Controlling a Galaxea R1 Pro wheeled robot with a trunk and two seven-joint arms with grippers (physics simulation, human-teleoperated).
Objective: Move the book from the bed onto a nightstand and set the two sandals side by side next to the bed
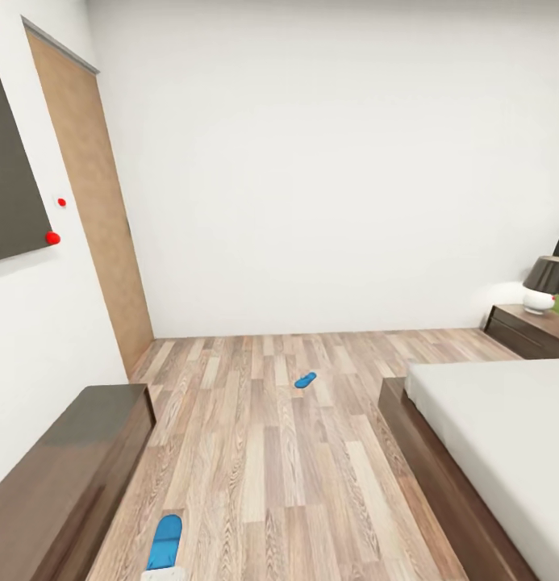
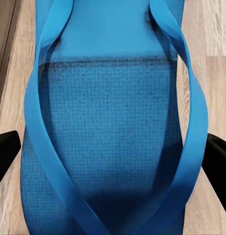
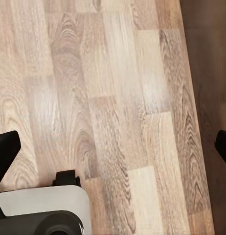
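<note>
Left wrist view shows our left gripper (image 2: pixel 113 156) holding a blue sandal (image 2: pixel 113 122), while our right gripper (image 3: pixel 113 152) hangs released over the wood-plank floor (image 3: pixel 118 98).

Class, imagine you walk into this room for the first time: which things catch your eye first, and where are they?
Two bright-blue sandals stand out against the wood floor: the near sandal is held up beside the low dark cabinet at the left, and the far sandal lies mid-floor beyond the bed's foot. Up close, the left gripper holds the near one.
</note>
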